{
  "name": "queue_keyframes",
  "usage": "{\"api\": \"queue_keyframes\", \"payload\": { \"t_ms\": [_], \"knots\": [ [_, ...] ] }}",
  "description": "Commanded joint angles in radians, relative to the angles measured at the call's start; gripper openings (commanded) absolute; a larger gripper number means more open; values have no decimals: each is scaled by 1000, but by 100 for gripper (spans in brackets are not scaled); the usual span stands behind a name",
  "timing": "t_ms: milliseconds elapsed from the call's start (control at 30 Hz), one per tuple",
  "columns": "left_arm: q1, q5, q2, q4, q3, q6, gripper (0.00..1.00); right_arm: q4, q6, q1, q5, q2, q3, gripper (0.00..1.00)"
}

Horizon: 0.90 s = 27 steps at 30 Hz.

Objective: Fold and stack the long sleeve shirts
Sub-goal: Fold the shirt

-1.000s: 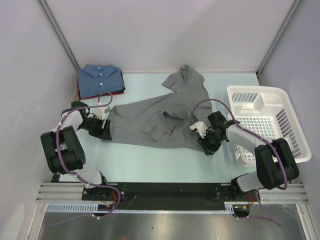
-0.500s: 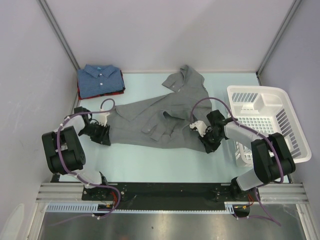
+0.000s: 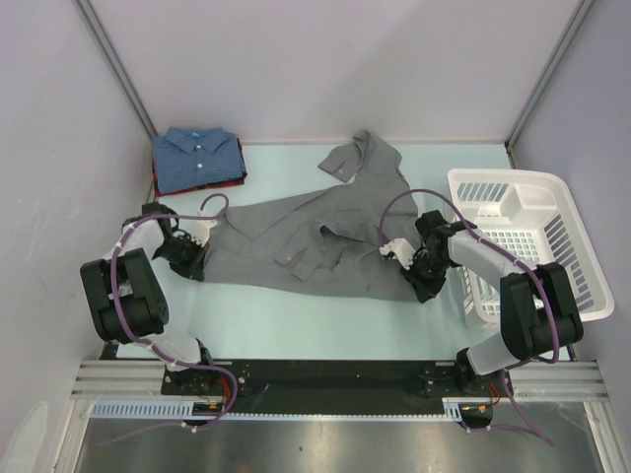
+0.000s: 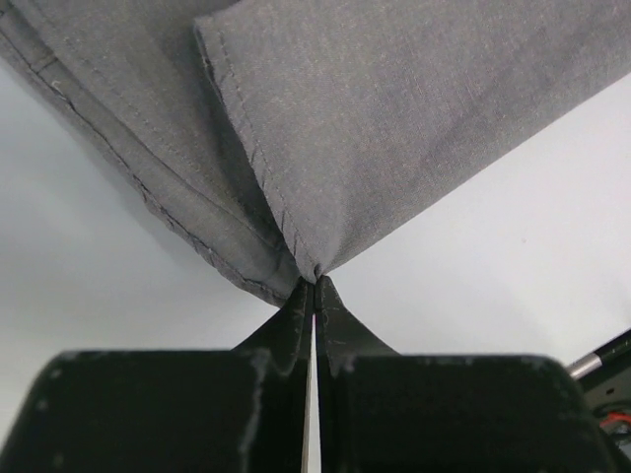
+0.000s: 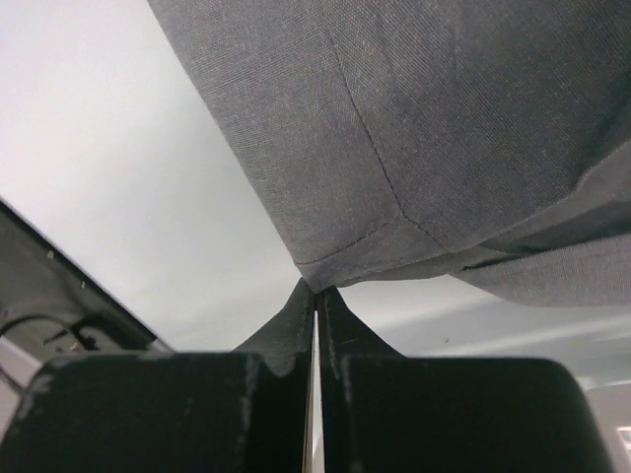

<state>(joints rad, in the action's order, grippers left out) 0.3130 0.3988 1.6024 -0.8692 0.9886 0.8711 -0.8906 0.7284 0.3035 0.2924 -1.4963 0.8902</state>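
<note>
A plain grey shirt [image 3: 315, 232] is lying spread across the middle of the table [image 3: 296, 315], a sleeve pointing toward one o'clock. The left gripper [image 4: 314, 286] is pinching a hem corner at the shirt's nine o'clock end, jaws pressed together on the cloth. The right gripper [image 5: 315, 288] is nipping another corner at four o'clock (both grips are showing plainly in the wrist views). A folded blue shirt [image 3: 197, 158] is resting on a dark red shirt [image 3: 159, 186] at eleven o'clock. A white basket [image 3: 508, 177] is standing at three o'clock.
</note>
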Motion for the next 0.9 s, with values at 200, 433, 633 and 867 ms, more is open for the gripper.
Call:
{"api": "queue_keyframes", "payload": {
  "t_ms": [200, 433, 633, 867],
  "knots": [
    [18, -94, -94, -67, -34, 100, 0, -139, 91, -1, -35, -12, -7, 0],
    [38, -107, -125, -41, -8, 109, 0, -131, 120, -14, -58, -22, 4, 0],
    [41, -87, -119, -93, -36, 152, 6, -171, 132, 31, -33, -21, 13, 7],
    [41, 178, -298, -152, 25, 201, 66, -312, 85, 74, 117, 13, 234, 62]
  ]
}}
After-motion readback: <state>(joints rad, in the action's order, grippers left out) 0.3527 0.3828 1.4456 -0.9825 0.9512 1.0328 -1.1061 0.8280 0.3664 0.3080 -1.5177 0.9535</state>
